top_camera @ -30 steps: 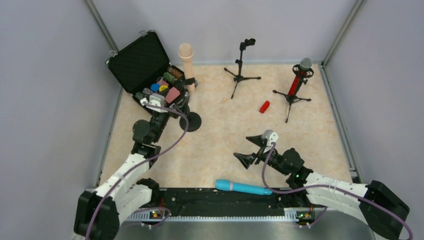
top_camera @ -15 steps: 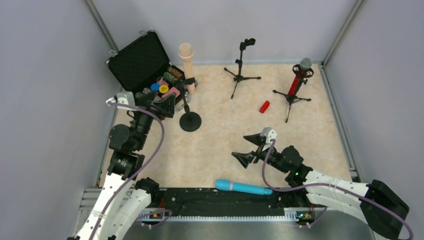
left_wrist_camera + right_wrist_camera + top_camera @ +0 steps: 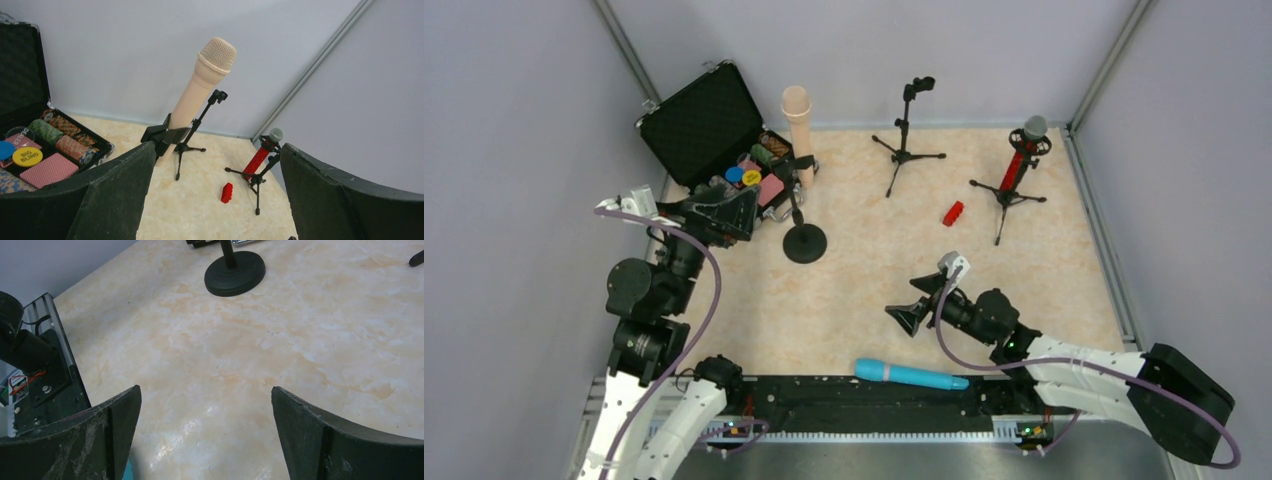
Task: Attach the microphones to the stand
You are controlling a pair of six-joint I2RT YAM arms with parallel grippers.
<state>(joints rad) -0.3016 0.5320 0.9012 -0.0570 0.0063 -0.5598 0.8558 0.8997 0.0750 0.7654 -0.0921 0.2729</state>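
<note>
The table (image 3: 280,340) looks like marble-patterned laminate, faintly glossy. The beige microphone (image 3: 192,97) has a smooth matt body and a fine mesh head. The cyan microphone (image 3: 911,375) appears to be glossy plastic. Dimpled black foam lines the case (image 3: 699,120) lid. The round stand base (image 3: 235,274) is matt black, perhaps metal.

White arms (image 3: 1079,362) with black joints, purple cables (image 3: 715,287), black wedge-shaped claw fingers (image 3: 112,200).

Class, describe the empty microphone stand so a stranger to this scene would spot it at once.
Look to the far edge of the marbled table. Three stands are there; take the middle one, a black tripod stand. Its clip is empty, while the round-based stand holds a beige microphone and the other tripod a red microphone.
</note>
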